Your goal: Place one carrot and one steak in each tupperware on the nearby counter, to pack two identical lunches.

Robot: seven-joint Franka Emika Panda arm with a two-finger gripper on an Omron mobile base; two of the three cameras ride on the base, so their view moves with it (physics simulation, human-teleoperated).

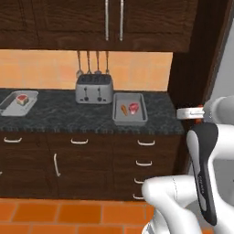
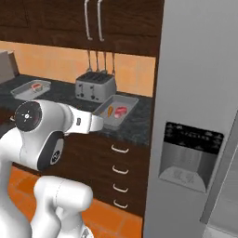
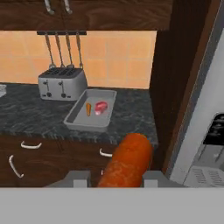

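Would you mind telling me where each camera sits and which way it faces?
Left base view: behind the arm's left, facing the counter; white arm lower right.
Right base view: behind the arm's right, facing the counter and grey fridge; arm lower left.
Hand view: on the hand, facing the counter; pincer shut on a carrot.
All three share the toaster and the tupperware already holding another carrot and a steak.

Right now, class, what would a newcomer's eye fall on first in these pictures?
The big orange carrot clamped in the claw at the bottom of the hand view. Next, the right tupperware beside the toaster, holding carrot and steak, while the left tupperware holds just a steak.
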